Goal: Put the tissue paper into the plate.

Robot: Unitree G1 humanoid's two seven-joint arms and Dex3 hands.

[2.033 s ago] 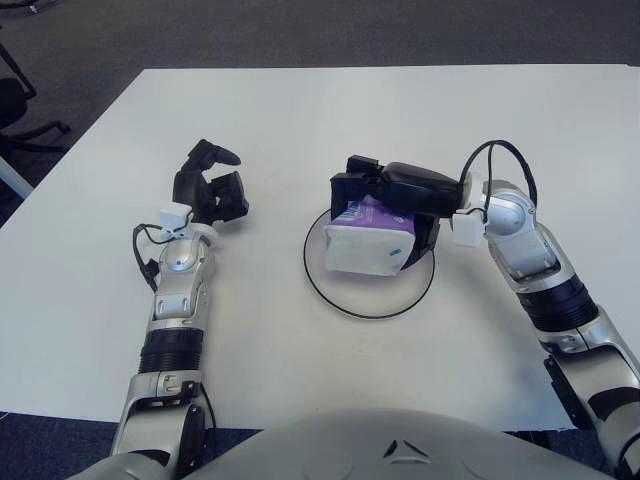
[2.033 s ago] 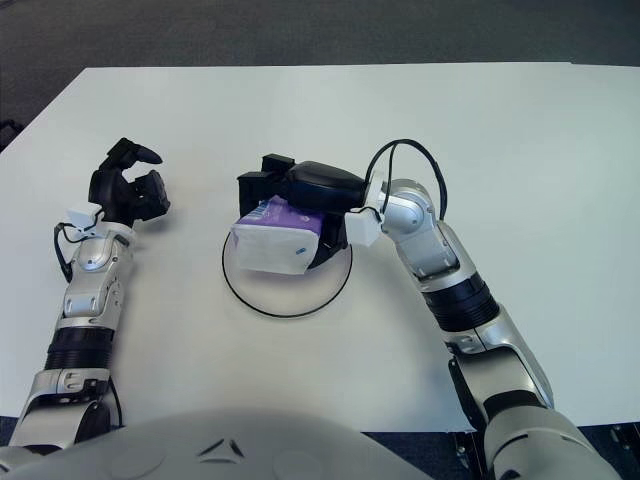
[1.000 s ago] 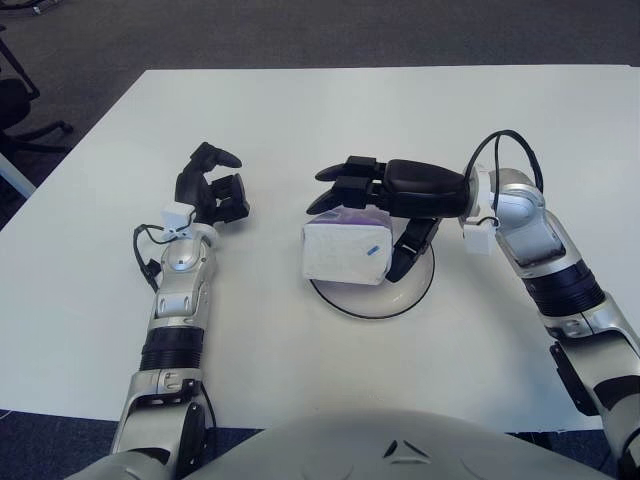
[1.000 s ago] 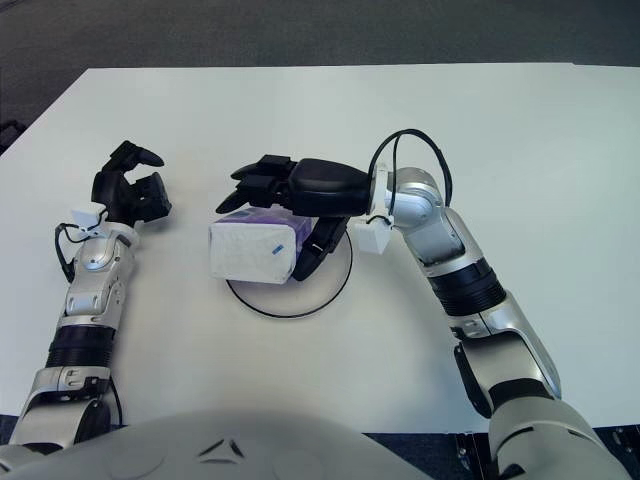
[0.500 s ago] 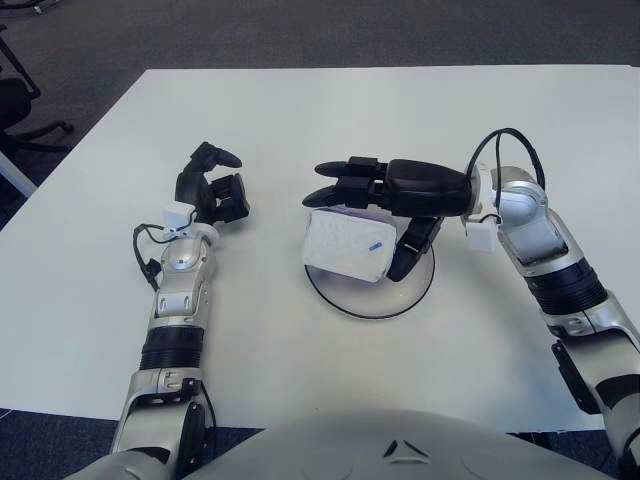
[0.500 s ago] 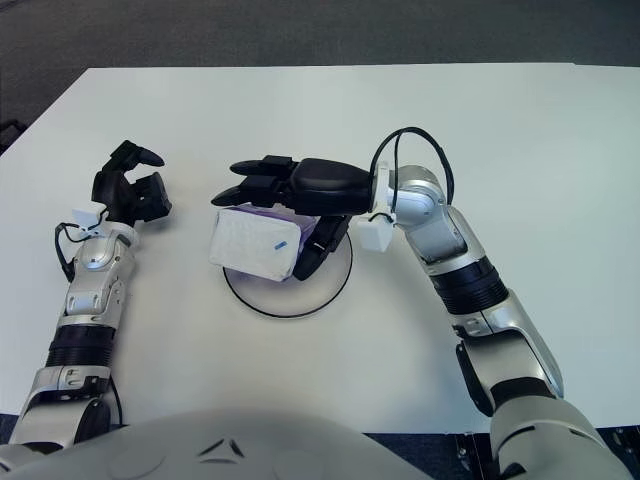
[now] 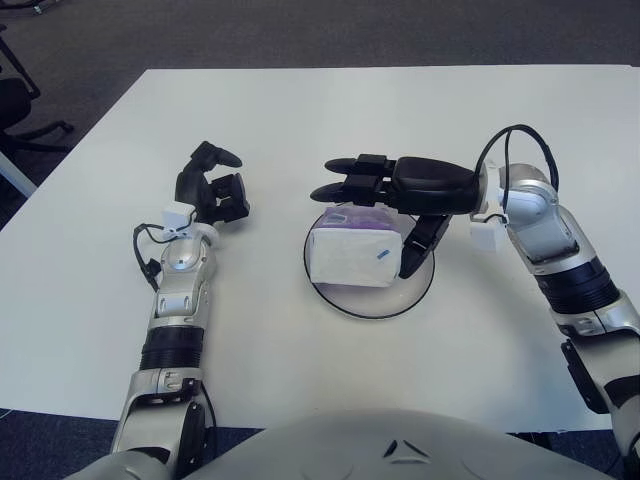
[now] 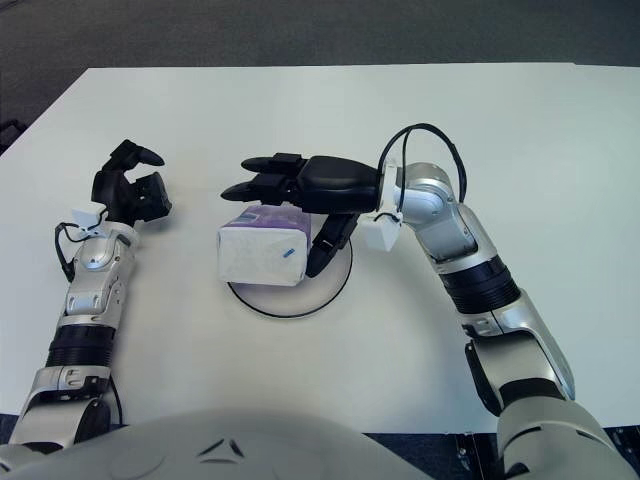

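A white table (image 7: 300, 110) fills most of the scene, seen from above and in front of the robot. Near the middle of it lies a round plate (image 7: 372, 300) with a thin dark rim and a pale centre. A pack of tissue paper (image 7: 355, 257), white on its near face and purple on top, sits on the left part of the plate, with its left end reaching the plate's left rim.

The right hand (image 7: 400, 205) reaches in from the right side and is at the pack's far edge and right end. Its black fingers are spread apart: two fingers (image 7: 345, 178) stretch out to the left above the far top edge of the pack, while a third, the thumb (image 7: 417, 248), points down just beside the pack's right end, over the plate. The fingers do not close around the pack; whether any of them touches it cannot be told.

The left hand (image 7: 212, 190) shows well apart to the left of the plate, above the table. Its black fingers are curled in loosely and hold nothing. The left forearm runs back toward the near edge of the table.
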